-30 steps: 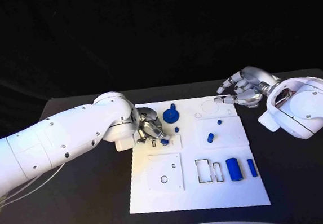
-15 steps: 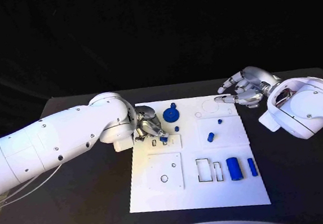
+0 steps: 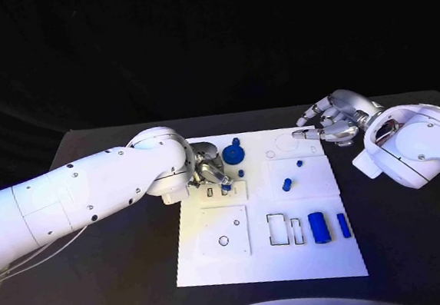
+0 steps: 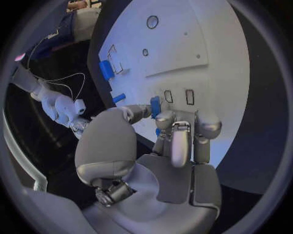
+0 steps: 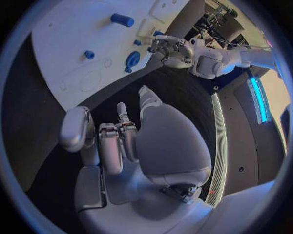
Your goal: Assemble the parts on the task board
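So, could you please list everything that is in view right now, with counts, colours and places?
Table: one, black, under everything.
Task board: one, white, middle of the table, with cut-out slots and holes.
Large round part: one, blue, far end of the board, near the left hand.
Small pegs: about three, blue, middle of the board, the largest at the marked point.
Long parts: two, blue, side by side on the near right of the board.
Small held part: one, blue, pinched in the left hand over the small slots.
Left hand: one, silver, over the board's far left part.
Right hand: one, silver, at the board's far right corner, holding nothing, fingers curled.
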You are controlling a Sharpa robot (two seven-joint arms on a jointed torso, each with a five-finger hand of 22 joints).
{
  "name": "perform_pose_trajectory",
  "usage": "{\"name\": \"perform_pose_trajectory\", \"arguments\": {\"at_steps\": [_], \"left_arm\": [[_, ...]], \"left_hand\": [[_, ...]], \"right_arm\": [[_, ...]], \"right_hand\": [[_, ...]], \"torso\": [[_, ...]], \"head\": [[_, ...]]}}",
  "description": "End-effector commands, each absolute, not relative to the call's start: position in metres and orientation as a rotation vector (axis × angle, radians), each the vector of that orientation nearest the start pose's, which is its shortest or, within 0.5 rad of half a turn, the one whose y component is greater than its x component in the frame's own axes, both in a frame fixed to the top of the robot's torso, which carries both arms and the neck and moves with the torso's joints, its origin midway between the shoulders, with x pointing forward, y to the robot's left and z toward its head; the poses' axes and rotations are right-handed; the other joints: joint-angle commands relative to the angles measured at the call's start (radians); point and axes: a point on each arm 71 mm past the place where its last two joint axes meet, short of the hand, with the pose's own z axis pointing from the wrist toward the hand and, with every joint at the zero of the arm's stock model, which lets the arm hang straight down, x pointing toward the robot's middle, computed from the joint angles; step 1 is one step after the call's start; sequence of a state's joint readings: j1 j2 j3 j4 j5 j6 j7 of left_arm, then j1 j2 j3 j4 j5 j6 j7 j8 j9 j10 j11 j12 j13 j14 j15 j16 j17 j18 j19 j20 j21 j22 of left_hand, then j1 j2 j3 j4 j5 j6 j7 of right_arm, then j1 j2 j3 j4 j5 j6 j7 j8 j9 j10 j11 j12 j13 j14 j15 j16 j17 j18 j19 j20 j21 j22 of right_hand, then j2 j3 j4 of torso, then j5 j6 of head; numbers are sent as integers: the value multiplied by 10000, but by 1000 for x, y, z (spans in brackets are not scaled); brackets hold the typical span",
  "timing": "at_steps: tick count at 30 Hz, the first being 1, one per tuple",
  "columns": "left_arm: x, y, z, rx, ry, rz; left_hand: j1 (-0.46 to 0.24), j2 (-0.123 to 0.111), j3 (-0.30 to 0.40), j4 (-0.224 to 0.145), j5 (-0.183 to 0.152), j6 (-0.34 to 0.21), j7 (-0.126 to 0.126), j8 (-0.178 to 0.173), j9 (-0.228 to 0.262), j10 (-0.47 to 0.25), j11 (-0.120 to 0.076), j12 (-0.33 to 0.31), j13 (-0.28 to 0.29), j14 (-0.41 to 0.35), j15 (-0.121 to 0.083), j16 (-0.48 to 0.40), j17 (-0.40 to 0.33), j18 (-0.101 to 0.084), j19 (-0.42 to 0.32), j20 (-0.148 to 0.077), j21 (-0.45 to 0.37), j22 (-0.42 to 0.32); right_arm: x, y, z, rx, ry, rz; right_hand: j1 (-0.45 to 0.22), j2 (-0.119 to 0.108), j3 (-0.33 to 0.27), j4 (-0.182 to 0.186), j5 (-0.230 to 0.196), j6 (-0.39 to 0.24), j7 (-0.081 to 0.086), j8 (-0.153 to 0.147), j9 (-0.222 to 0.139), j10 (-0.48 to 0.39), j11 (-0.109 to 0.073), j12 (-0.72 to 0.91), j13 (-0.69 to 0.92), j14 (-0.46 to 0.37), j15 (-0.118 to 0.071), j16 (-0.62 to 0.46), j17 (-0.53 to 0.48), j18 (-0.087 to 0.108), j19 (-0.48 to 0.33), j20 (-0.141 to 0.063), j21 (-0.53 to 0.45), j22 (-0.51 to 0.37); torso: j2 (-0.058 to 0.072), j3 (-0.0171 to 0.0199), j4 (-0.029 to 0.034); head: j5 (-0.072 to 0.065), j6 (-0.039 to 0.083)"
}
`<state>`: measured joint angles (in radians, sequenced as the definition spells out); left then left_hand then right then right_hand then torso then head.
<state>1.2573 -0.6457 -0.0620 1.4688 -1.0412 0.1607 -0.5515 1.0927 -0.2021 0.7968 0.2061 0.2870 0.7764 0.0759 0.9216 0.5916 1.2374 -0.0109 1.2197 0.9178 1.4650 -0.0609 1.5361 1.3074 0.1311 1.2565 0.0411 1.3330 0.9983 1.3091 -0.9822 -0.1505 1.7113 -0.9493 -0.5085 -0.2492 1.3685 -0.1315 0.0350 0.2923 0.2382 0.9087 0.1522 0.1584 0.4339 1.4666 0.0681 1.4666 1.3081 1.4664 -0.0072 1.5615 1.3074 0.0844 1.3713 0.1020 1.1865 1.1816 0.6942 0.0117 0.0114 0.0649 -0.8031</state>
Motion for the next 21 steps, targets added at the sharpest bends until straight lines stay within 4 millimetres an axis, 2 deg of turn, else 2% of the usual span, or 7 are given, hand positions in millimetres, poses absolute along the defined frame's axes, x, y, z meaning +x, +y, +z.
{"name": "perform_pose_trajectory", "arguments": {"at_steps": [1,6,13,21], "left_arm": [[485,131,-210,-236,23341,-4664],[482,130,-212,-10,23501,-4413],[481,132,-213,177,23557,-4120],[481,132,-216,322,23510,-3887]], "left_hand": [[-144,3,1973,-2036,110,188,-135,48,85,86,-21,33,23,844,-101,45,1878,-182,93,3,71,50],[-221,-10,1939,-2045,250,256,-167,78,98,156,-48,44,31,851,-122,51,1895,-206,168,-15,126,169],[-260,-13,1912,-2040,276,290,-187,102,112,190,-65,44,16,851,-134,49,1892,-218,206,-24,154,230],[-300,-12,1885,-2030,288,327,-210,131,130,250,-84,71,49,852,-147,49,1893,-223,225,-34,166,257]], "right_arm": [[458,-233,-167,4491,17207,7214],[458,-233,-168,4462,17223,7216],[458,-232,-169,4414,17267,7244],[458,-231,-169,4394,17291,7263]], "right_hand": [[-23,90,-6,-9,-6,-70,9,47,11,245,11,-53,1642,921,37,-67,2088,150,-67,-25,-57,-9],[-23,90,-6,-9,-6,-70,9,47,11,245,11,-53,1642,921,37,-67,2088,150,-67,-25,-57,-9],[-47,100,-18,-10,-9,-78,9,63,18,238,11,-62,1634,918,38,-72,2072,153,-72,-24,-72,-18],[-59,106,-21,-6,-9,-80,9,67,19,240,12,-59,1636,916,38,-73,2067,152,-71,-24,-71,-16]], "torso": [[-5,-1,4],[-6,-4,8],[-4,-9,21],[1,-8,6]], "head": [[-2,-32],[4,-50],[26,-60],[56,-64]]}}
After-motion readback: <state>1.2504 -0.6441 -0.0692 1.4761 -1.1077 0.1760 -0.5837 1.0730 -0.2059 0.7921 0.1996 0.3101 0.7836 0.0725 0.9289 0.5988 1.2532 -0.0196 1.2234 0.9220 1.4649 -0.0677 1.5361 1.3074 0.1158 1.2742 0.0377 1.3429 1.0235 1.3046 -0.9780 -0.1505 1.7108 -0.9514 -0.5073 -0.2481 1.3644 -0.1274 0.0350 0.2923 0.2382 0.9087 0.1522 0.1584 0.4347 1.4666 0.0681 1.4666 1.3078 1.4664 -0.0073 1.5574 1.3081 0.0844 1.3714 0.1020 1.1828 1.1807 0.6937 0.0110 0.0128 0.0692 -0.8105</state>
